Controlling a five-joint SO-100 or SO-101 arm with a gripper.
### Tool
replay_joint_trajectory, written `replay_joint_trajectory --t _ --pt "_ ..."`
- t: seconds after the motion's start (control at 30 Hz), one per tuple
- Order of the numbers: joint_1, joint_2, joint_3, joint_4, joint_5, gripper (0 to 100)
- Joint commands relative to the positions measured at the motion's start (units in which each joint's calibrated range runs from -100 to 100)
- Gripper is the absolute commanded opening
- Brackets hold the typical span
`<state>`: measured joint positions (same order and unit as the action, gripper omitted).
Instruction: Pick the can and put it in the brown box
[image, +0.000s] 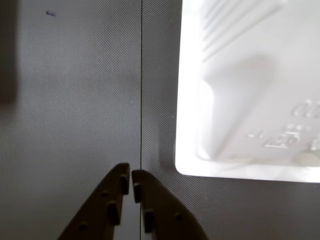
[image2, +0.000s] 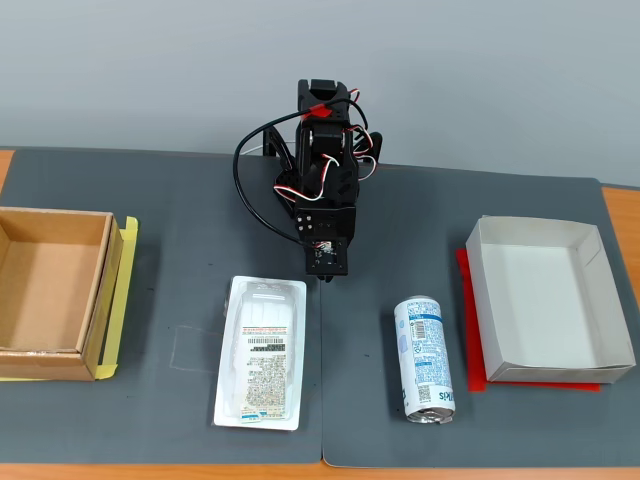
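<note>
The can (image2: 424, 359) lies on its side on the dark mat, right of centre in the fixed view; it does not show in the wrist view. The brown box (image2: 102, 283) stands open and empty at the left edge. My gripper (image2: 326, 271) hangs from the folded arm at the middle back, above the mat, well behind and left of the can. In the wrist view the gripper (image: 131, 176) is shut with nothing between its fingers, over bare mat.
A flat white plastic tray pack (image2: 262, 350) lies left of the can and fills the right of the wrist view (image: 250, 90). A white-grey shallow box (image2: 600, 311) on red stands at the right. A seam (image: 141, 85) runs between two mats.
</note>
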<state>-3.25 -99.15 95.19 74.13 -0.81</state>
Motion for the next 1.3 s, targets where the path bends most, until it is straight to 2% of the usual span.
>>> replay_joint_trajectory --t 0.0,1.03,1.27 --pt "-0.16 -0.42 -2.98 -0.15 0.02 1" --pt "-0.48 -0.25 -3.07 0.02 0.08 1" --pt "-3.57 -0.25 -3.07 -0.15 -0.18 1"
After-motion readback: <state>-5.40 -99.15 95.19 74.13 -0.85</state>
